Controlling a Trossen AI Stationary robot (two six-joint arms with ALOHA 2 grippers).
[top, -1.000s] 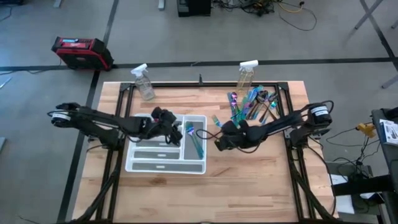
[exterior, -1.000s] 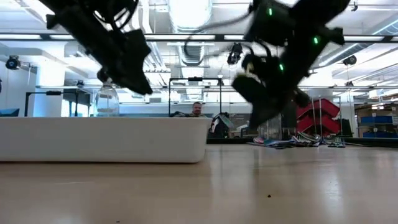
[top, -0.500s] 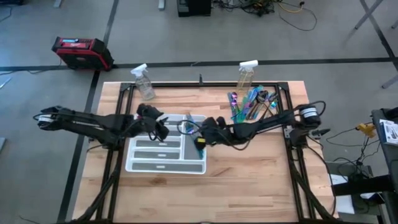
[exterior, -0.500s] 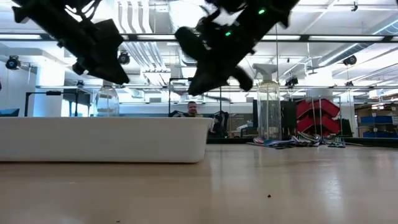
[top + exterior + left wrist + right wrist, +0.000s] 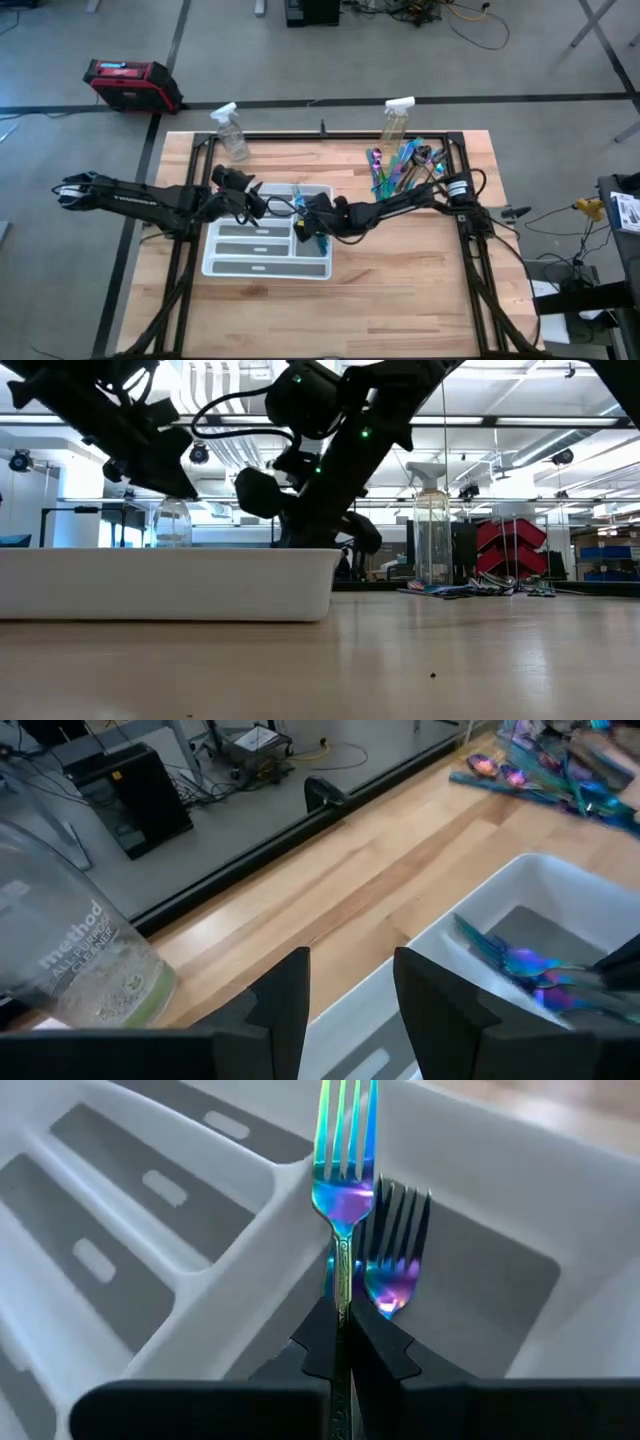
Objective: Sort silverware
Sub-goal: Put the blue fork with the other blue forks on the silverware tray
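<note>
Two arms meet over the white tray [image 5: 225, 262] on the wooden desk [image 5: 400, 300]. Right gripper [image 5: 340, 1342] has its jaws closed on the handle of an iridescent fork [image 5: 345, 1170], held tines forward over the tray's long end compartment. A second fork [image 5: 393, 1245] lies in that compartment just beside the held one; left wrist view shows utensils there too, blue and purple. In the high view the right gripper [image 5: 318, 218] sits at the tray's right end. Left gripper [image 5: 243, 192] hovers at the tray's far edge, jaws open and holding nothing; its two dark fingers [image 5: 290, 1000] show apart over the tray rim.

Rest of the silverware [image 5: 400, 165] is a loose pile of teal, blue and purple pieces at the far right of the desk, well apart from the tray. Left bottle [image 5: 230, 133] stands at the far edge near the left gripper; its label reads "method" and "all-purpose cleaner" in the left wrist view [image 5: 70, 960]. Right bottle [image 5: 395, 122] stands at the far edge next to the pile. Red case [image 5: 130, 85] lies on the floor beyond the desk, writing on it too small to read.
</note>
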